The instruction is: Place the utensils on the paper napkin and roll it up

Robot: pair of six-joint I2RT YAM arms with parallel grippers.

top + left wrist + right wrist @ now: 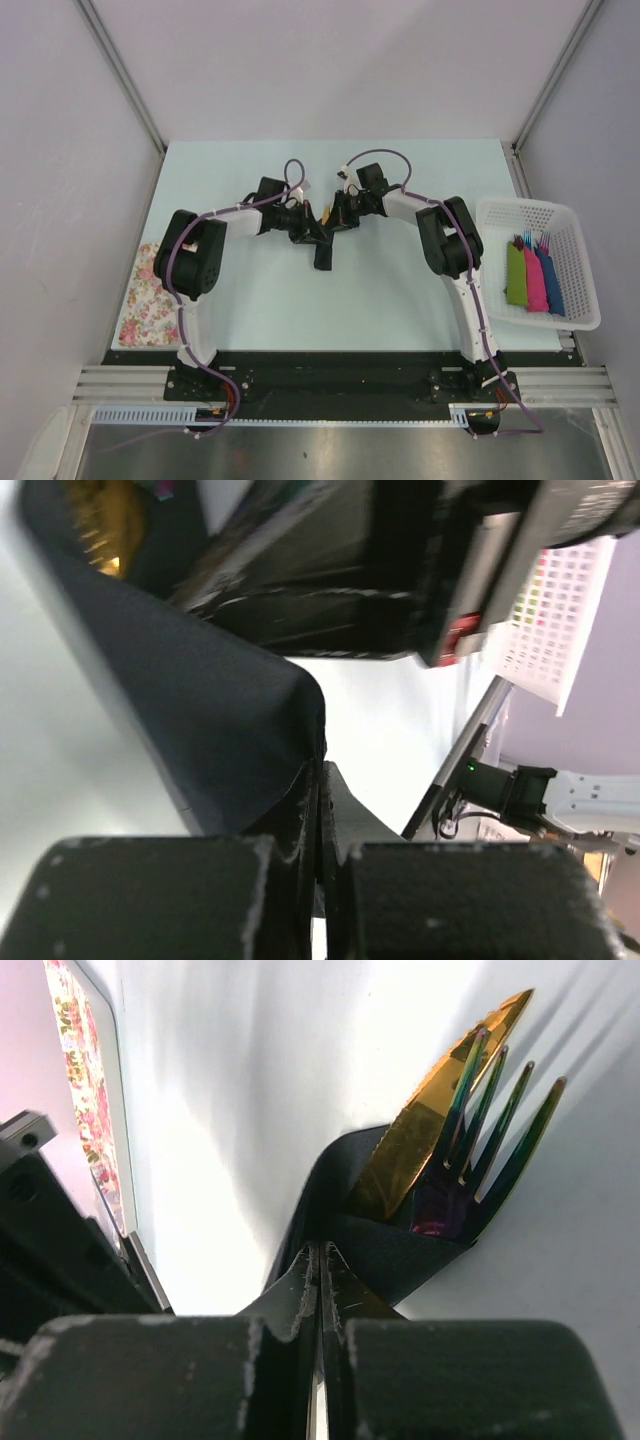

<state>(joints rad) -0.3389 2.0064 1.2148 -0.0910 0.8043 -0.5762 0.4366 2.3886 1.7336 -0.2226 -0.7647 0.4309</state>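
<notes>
The black paper napkin (323,256) lies as a partly rolled bundle on the middle of the table, between both grippers. In the right wrist view the napkin (400,1250) wraps the utensils: a gold knife (430,1125) and an iridescent fork (485,1130) stick out of its far end. My right gripper (320,1252) is shut, pinching a fold of the napkin at its tips. My left gripper (320,772) is shut too, with the napkin's edge (210,710) caught at its tips. A gold glint of the utensils (105,525) shows at the top left. Both grippers (315,232) (338,215) nearly touch.
A white basket (530,204) at the right edge holds green, pink and blue bundles (533,276) with fork tips showing. A floral cloth (143,295) lies at the table's left edge. The right arm's body (400,570) fills the top of the left wrist view.
</notes>
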